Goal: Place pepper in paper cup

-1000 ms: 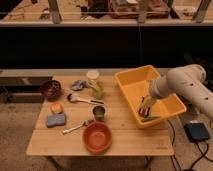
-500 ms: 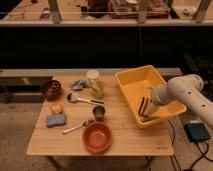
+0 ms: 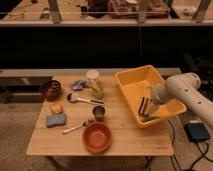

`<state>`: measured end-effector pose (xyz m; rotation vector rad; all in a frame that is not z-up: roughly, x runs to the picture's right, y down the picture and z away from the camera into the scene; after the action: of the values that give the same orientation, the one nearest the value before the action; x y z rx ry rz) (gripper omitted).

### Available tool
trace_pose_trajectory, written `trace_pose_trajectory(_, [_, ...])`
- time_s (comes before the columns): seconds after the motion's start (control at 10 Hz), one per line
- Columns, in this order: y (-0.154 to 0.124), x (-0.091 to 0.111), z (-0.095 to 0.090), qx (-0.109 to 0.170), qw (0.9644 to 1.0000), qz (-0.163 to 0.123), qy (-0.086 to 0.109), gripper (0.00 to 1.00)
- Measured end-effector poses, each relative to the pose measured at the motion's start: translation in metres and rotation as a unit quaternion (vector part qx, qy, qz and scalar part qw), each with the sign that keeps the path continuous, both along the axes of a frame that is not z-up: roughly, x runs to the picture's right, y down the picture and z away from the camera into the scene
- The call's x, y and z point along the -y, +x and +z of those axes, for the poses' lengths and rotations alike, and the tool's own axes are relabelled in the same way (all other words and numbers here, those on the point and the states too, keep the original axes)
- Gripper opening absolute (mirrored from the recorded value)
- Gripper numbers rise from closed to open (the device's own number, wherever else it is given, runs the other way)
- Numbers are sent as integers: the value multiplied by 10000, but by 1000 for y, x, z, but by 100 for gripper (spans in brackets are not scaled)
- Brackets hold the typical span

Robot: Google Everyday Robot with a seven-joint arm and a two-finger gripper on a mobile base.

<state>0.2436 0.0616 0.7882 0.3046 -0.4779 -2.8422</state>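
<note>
Since the earlier frames the white arm has sunk lower and drawn in over the right edge of the table (image 3: 125,137). Its gripper (image 3: 153,97) now sits inside the yellow bin (image 3: 131,80), just above and to the right of the two dark sticks (image 3: 143,105). Whether the jaws are spread or pressed together I cannot tell, as the wrist hides them.

The pepper (image 3: 149,119) lies on the bin floor against its front wall, just below the dark sticks and apart from the gripper. The bin takes up the far right corner of the table and is set at an angle.

The paper cup (image 3: 93,76) stands upright near the middle of the far edge, well apart from the bin, with a yellow-green item (image 3: 98,91) touching its front. Left of it are a crumpled grey-blue piece (image 3: 78,85) and a dark bowl (image 3: 50,89) toward the far left corner. Between cup and front edge lie a brush-like utensil (image 3: 82,99), a small metal cup (image 3: 99,112), a spoon (image 3: 77,126) and an orange bowl (image 3: 97,137). A blue sponge (image 3: 56,120) and a small orange item (image 3: 56,108) sit by the left edge.
</note>
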Motion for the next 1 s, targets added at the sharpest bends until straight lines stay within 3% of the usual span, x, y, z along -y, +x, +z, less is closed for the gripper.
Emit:
trace_pose_trajectory(0.1, [5,-6,12,41,9999,-89,-28,80])
trace_pose_trajectory(0.2, [10,-15,26,155,9990,-413,-44,80])
trace_pose_trajectory(0.6, [-5,-31,46,234,9921,-1198,-304,80])
trace_pose_trajectory(0.8, [-9,-34,52,264,9887,-1420,-403,80])
trace_pose_trajectory(1.0, [-8,-34,51,256,9889,-1410,-401,80])
